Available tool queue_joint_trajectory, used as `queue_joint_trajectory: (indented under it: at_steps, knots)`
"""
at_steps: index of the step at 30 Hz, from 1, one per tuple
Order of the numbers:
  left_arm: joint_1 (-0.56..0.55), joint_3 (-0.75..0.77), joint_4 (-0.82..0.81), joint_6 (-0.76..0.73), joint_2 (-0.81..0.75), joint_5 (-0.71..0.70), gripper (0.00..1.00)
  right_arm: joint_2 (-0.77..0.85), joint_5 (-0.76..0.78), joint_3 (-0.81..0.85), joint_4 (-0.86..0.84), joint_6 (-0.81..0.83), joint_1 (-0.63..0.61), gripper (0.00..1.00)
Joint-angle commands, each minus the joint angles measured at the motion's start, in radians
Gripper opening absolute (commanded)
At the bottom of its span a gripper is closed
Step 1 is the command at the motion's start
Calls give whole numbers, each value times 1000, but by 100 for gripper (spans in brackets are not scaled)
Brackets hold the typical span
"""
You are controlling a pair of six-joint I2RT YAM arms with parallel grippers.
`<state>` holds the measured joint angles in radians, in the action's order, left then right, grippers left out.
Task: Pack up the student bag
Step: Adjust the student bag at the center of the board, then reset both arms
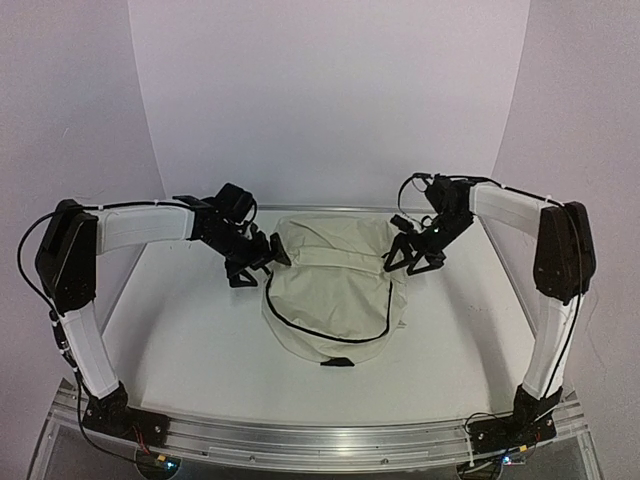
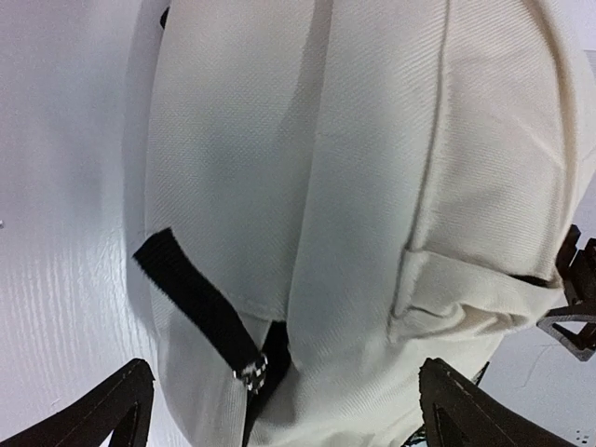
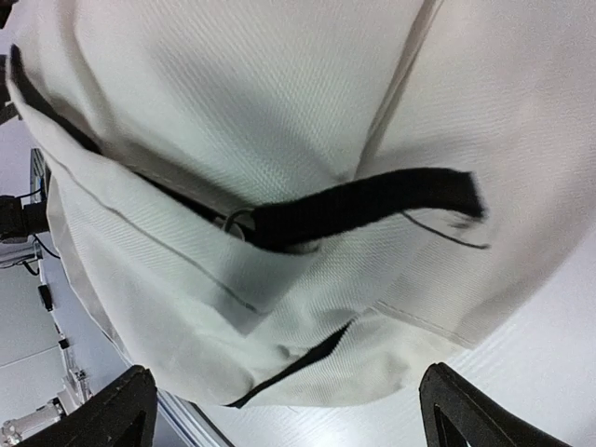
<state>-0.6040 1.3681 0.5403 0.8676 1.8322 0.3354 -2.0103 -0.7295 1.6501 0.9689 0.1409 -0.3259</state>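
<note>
Student bag (image 1: 335, 290) lies slumped on the counter (image 1: 180, 320), centred and toward 12 o'clock from the arm bases. The left pincer (image 1: 265, 258) stands at the bag's 10 o'clock edge and the right pincer (image 1: 402, 256) at its 2 o'clock edge. Both have jaws spread wide, with nothing clamped.

Hazards:
- The fabric is soft and loose. A closing pincer may catch only a fold, so the bag would stretch or slide instead of lifting.
- A finger may snag a pull tab and drag the bag.
- Opposed pulls from both sides may collapse the opening.

View differences:
- The top view alone shows both arms flanking the bag, and the black zipper line (image 1: 330, 338) curving along its 6 o'clock side.
- The left wrist view alone resolves a black pull tab on a metal zipper slider.
- The right wrist view alone shows a second pull tab lying across the cloth.
- No view shows whether the bag is unzipped.
</note>
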Motion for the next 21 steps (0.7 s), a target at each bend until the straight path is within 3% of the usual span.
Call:
queue_joint_trajectory:
  at_steps: [1,8,13,21]
  knots:
    - [48,113,143,-29,-152,-79,100,153,83,86,65,48,57,98]
    - [133,144,321,-89,-271,-168,100,306,224,23,77,63,164,98]
    - [145,28,376,-82,-376,-228,100,387,277,-109,76,78,252,98]
    - [145,-177,325,4,-511,-216,100,418,271,-224,52,74,262,98]
